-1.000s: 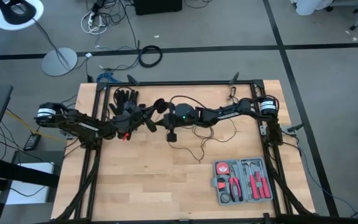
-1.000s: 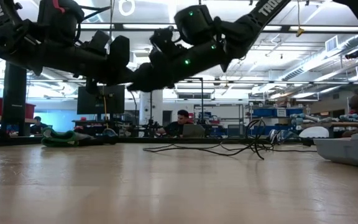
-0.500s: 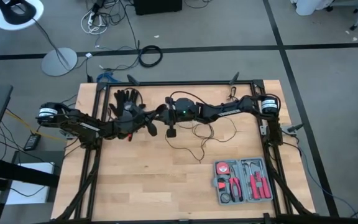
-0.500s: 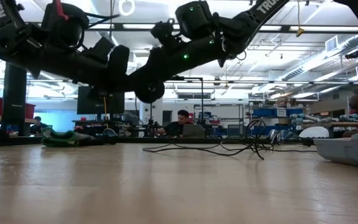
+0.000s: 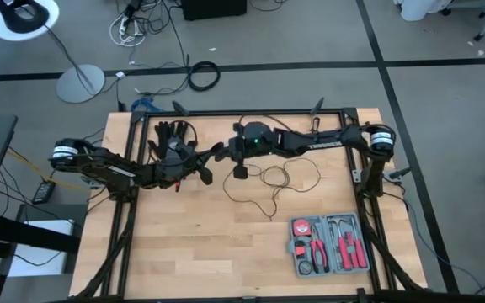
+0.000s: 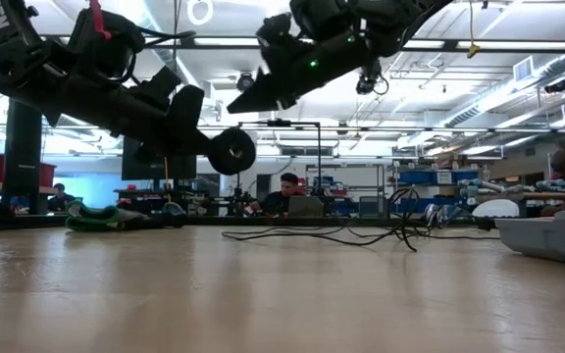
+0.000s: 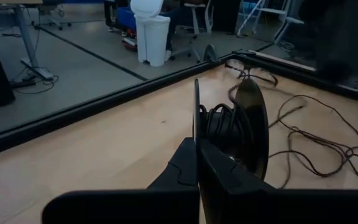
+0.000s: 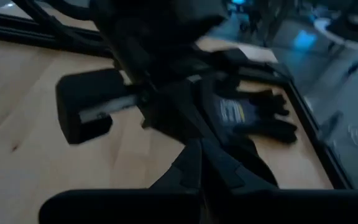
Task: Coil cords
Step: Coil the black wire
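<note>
High view: two arms meet over the far half of the table, one cord between them.
From above I count one left gripper and one right gripper, close together beside a single black glove; one thin black cord lies in loose loops on the table, and one grey tool case sits near the right front corner. Low view: the left gripper hangs above the table pinching the cord's round disc, while the right gripper, fingers together and empty, hangs higher. Left wrist view: the fingers are clamped on the disc, wire wound behind it. Right wrist view: its own fingers are pressed shut, pointing toward the glove.
</note>
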